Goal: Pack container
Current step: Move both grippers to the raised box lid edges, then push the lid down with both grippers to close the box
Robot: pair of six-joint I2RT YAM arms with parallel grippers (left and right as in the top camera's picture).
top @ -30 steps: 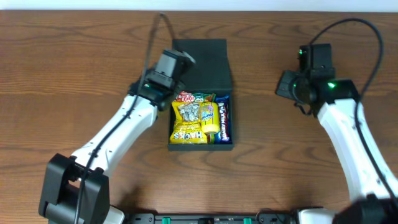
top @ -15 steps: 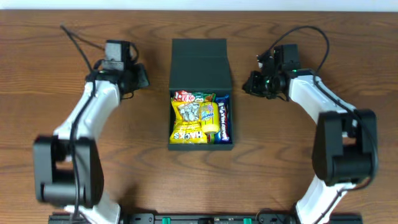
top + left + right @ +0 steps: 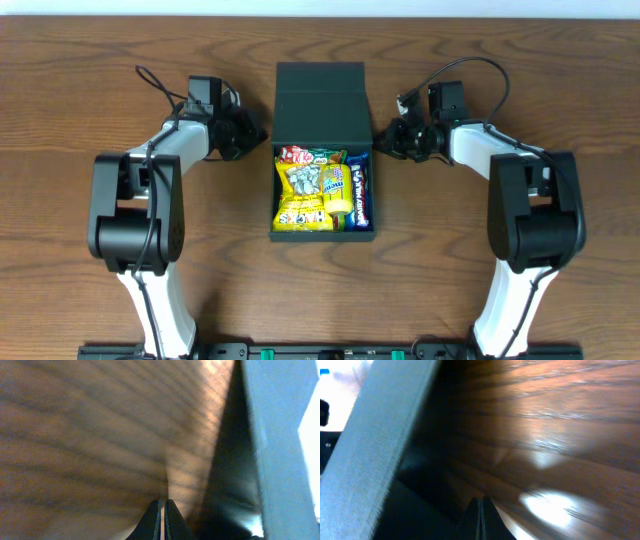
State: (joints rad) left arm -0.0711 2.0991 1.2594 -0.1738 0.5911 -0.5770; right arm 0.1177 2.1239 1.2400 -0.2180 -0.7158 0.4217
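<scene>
The dark container (image 3: 322,232) sits mid-table with its flap lid (image 3: 322,105) open and lying back. It holds several snack packets: a yellow bag (image 3: 305,195), a red KitKat (image 3: 297,154) and a blue bar (image 3: 359,192). My left gripper (image 3: 258,138) is shut and empty, low beside the lid's left edge; the lid's side shows in the left wrist view (image 3: 280,445), right of the fingertips (image 3: 163,505). My right gripper (image 3: 384,139) is shut and empty beside the lid's right edge; the lid shows in the right wrist view (image 3: 385,445), left of the fingertips (image 3: 480,502).
The brown wooden table (image 3: 100,276) carries only the box and the two arms. Cables loop from both wrists over the back of the table. A dark rail runs along the front edge (image 3: 330,350).
Both grippers have come down beside the open lid, the left from above and the right from the right. They now flank the lid's hinge end. The box has not moved.
</scene>
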